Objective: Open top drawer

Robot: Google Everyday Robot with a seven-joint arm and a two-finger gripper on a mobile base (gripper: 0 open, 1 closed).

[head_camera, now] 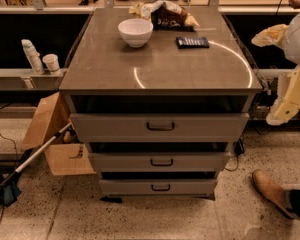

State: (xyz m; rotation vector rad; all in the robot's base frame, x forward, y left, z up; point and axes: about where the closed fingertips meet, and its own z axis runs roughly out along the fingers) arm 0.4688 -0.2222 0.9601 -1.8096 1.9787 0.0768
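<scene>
The top drawer [115, 127] is the widest grey front of the three, just under the countertop, with a small dark bail handle [160, 126] at its centre. It stands a little way out, and a dark gap shows above its front. My gripper [276, 115] hangs at the right edge of the view, on the cream-white arm [295, 86]. It is beside the cabinet's right side, higher than the countertop, well clear of the handle and touching nothing.
On the countertop [160, 69] are a white bowl [135, 31], a dark flat packet [192, 42] and a crumpled snack bag [165, 13]. Two narrower drawers [161, 162] sit below. An open cardboard box [55, 134] and a pole [35, 156] are on the left. A person's shoe [272, 191] is at lower right.
</scene>
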